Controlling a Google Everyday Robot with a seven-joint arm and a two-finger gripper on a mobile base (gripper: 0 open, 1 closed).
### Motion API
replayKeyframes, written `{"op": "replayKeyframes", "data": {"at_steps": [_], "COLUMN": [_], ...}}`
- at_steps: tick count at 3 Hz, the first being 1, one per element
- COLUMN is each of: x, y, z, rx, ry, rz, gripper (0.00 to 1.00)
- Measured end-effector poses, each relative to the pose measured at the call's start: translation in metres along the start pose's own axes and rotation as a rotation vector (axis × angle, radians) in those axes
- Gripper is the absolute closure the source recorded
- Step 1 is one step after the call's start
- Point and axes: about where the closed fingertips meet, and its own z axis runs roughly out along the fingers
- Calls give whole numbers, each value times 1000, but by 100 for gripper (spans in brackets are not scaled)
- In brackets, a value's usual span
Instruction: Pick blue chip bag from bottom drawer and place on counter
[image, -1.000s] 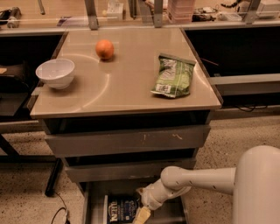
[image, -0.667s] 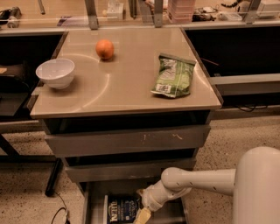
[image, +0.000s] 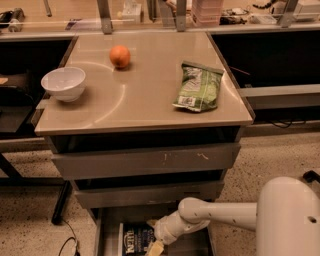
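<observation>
The blue chip bag (image: 136, 241), dark navy with white lettering, lies flat in the open bottom drawer (image: 107, 227) at the frame's lower edge. My gripper (image: 154, 248) reaches down into that drawer from the right, its tip at the bag's right edge; whether it touches the bag I cannot tell. The beige counter (image: 145, 95) tops the grey drawer unit above.
On the counter stand a white bowl (image: 63, 83) at the left, an orange (image: 120, 56) at the back, and a green-and-white chip bag (image: 198, 87) at the right. Two shut grey drawer fronts (image: 145, 160) sit above the open drawer. My white arm (image: 235, 215) crosses from the lower right.
</observation>
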Motion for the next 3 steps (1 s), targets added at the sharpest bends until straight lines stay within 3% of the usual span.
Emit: {"op": "replayKeyframes", "data": {"at_steps": [1,2,3], "x": [3,5,4], "y": [-32,-33,-32], "z": [46,48,53], "rx": [5,5,26], "ry": [-81,-83,-46], "rz": [-34,-32,-58], "gripper": [0,0,0]}}
